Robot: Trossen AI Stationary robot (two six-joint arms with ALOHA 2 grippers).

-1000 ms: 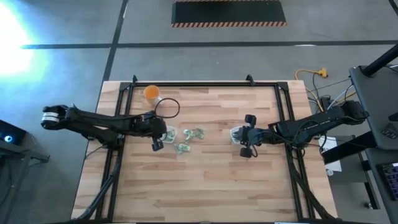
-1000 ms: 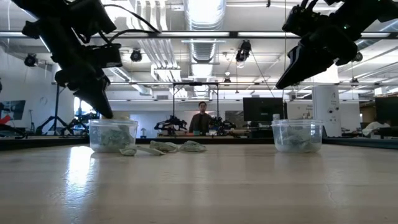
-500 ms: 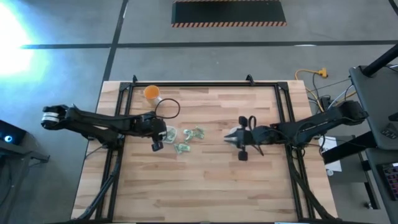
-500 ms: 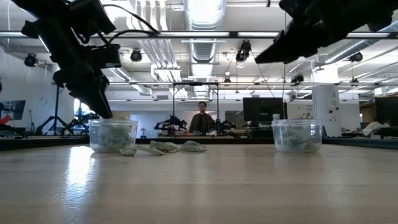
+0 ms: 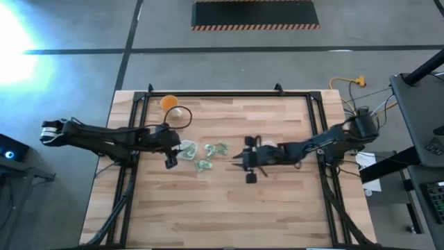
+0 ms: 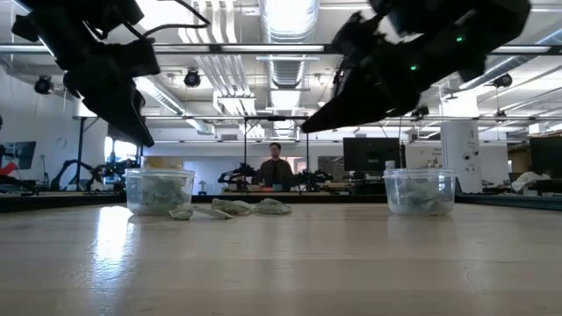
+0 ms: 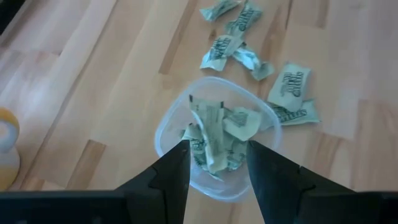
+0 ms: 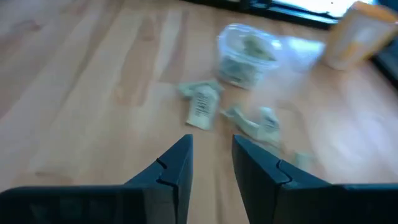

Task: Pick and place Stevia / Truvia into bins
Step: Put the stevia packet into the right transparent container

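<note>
High view puts our left gripper (image 5: 171, 154) at about nine o'clock from the table's centre, hanging just over the left bin (image 5: 186, 148). Its fingers (image 7: 171, 177) are spread with nothing between them, and the left wrist view looks straight down past them onto sachets (image 7: 214, 134) crumpled inside that tub; we judge it sits there because it is working over the bin.

Our right gripper (image 5: 244, 161) reaches out near the centre, pointing toward nine o'clock at the loose Stevia / Truvia sachets (image 5: 211, 154), which lie on the wood between it and the left bin. Its fingers (image 8: 171, 168) stand parted and empty, aimed at the scatter in the right wrist view, so we take it as lining up for a pick. The right bin (image 6: 420, 191), partly filled, shows in the low view at three o'clock; from above the arm hides it.

An orange cup (image 5: 168, 103) stands at eleven o'clock, apart from the work. The table (image 5: 229, 208) is pale wood planking in a black frame. Beyond it the low view shows a workshop with ceiling ducts, monitors and a person (image 6: 275, 167) standing far back.
</note>
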